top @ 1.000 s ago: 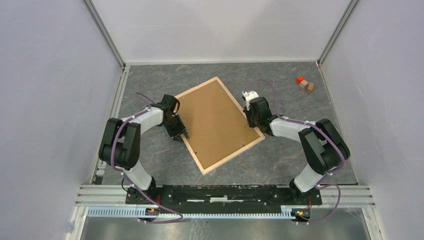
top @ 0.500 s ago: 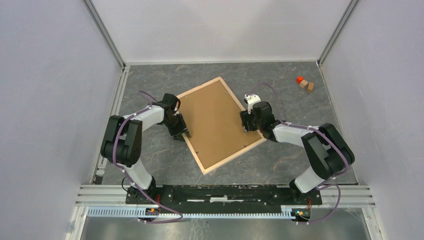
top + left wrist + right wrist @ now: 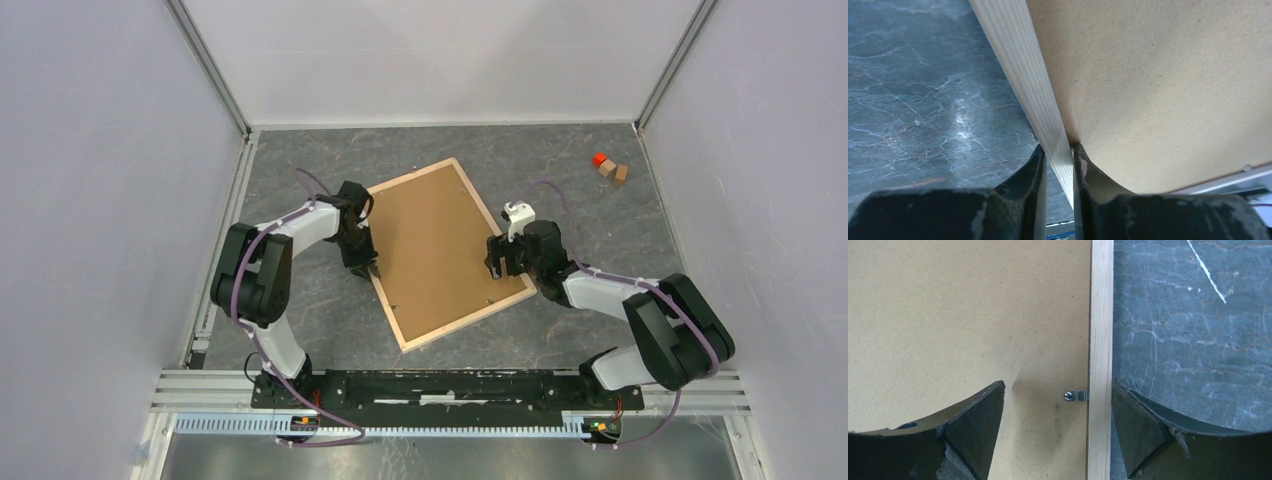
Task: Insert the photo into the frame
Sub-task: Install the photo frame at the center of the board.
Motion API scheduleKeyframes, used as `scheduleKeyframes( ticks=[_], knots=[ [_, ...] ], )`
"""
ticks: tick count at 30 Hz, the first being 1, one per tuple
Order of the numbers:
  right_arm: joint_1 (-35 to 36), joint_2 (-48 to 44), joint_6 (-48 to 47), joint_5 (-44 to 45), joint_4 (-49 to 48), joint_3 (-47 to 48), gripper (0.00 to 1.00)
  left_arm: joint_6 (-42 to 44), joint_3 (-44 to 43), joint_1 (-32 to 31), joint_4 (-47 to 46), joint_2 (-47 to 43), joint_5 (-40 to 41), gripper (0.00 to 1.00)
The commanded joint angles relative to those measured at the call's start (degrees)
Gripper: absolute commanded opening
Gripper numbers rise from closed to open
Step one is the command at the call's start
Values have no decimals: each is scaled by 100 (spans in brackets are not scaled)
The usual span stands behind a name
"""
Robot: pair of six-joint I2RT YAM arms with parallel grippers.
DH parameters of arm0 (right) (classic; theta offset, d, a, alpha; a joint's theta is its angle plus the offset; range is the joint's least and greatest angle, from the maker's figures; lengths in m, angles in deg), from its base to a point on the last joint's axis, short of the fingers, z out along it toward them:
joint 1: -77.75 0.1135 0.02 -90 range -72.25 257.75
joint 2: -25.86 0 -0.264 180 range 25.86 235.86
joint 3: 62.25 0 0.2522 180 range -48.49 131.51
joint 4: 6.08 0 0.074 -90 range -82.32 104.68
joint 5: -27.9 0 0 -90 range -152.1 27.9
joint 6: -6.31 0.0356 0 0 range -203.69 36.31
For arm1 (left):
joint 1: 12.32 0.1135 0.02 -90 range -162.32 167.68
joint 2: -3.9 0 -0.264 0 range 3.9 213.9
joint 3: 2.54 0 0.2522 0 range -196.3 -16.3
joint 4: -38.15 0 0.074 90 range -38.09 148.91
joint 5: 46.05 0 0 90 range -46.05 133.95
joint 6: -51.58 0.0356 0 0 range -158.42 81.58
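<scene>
bench: grey marbled surface, walled on three sides.
frame: middle of the bench, skewed so one corner points at the near edge; back side up, pale wood rails showing.
backing board: plain brown, sits inside the frame and fills it rail to rail.
left gripper: at the frame's left rail, clenched on it; wrist view shows one finger on the rail's outer side and one on the board side, both touching the wood.
right gripper: released, fingers wide apart, straddling the frame's right rail; one finger over the board, one over bare bench.
blocks: small orange and wood-coloured pieces, far right corner of the bench, well apart from the frame.
clip: small metal tab on the board, touching the right rail, between the right fingers.
</scene>
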Motion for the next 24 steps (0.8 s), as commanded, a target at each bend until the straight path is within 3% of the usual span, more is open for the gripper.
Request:
scheduleKeyframes(
  ticks=[1,6,12,17,24],
  knots=[
    [178,-641,136,-874,-703,-114,83,1020,-657,-801,513,640,1033,13],
    [178,-854,29,-274,-355,-71,90,1285,-660,-940,534,541,1720,11],
    [173,-629,63,1036,483,522,92,1607,-627,-1024,525,535,1914,4],
    [177,490,491,1697,1614,2188,91,1645,-661,-1025,532,425,1794,2],
    [179,2064,1042,1404,1498,4052,89,1646,-749,-1033,662,271,1729,2]
  ],
)
